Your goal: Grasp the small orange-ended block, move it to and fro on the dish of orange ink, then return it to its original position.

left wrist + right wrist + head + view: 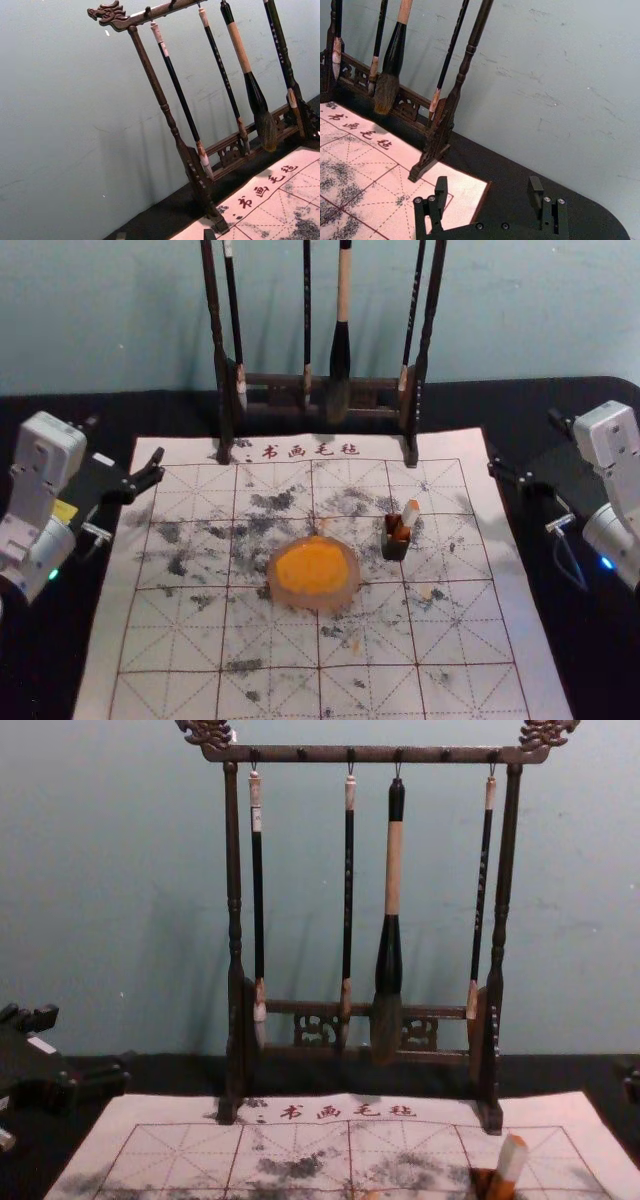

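Left tool (126,442): unclenched and holding nothing, its two fingers spread; it lies at the far left part of the mat (100,660), the pale left arm (30,490) entering at the head view's left edge and angled inward. One mat, ruled with a grid and bearing four red characters (310,452) along its far side, is spread on one black surface (40,670) and marked with dark smudges. One dark wooden rack (300,754) stands upright at the far side of the mat, with two posts and two carved ends on its top bar. Four brushes (393,870) hang from it, tips down: counted from the left, the first near the left post, the second and third nearer the middle, the third thickest, the fourth beside the right post. One round dish (345,600), holding orange ink (310,568), rests on the mat. Right of the dish and apart from it stands one small dark cup (396,550), in which one block (409,515), white and orange, leans with its upper end to the right. Right tool (525,444): released and likewise without a load, fingers wide apart, at the mat's far right edge; the right arm (612,440) enters at the head view's right edge, angled inward.
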Robot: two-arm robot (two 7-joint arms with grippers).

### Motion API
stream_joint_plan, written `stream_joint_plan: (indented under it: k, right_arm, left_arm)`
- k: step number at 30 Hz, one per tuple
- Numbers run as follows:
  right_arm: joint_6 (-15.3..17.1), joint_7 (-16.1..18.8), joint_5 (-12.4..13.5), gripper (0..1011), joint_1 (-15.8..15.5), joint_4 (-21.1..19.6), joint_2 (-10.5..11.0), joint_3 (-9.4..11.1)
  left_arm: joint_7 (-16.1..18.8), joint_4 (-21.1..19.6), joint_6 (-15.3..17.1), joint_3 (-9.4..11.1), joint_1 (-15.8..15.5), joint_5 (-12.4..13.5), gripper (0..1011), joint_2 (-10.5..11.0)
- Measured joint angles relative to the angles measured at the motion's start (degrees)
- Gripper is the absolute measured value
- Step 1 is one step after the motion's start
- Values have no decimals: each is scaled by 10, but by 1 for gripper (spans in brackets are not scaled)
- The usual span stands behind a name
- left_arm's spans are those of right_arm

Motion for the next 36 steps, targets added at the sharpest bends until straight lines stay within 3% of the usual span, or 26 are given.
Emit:
stream_joint_plan:
  k: [36]
  right_arm:
    - [2,2,0,1000,-1,-1,-1,2]
  left_arm:
    - [0,0,0,0,0,0,1001,0]
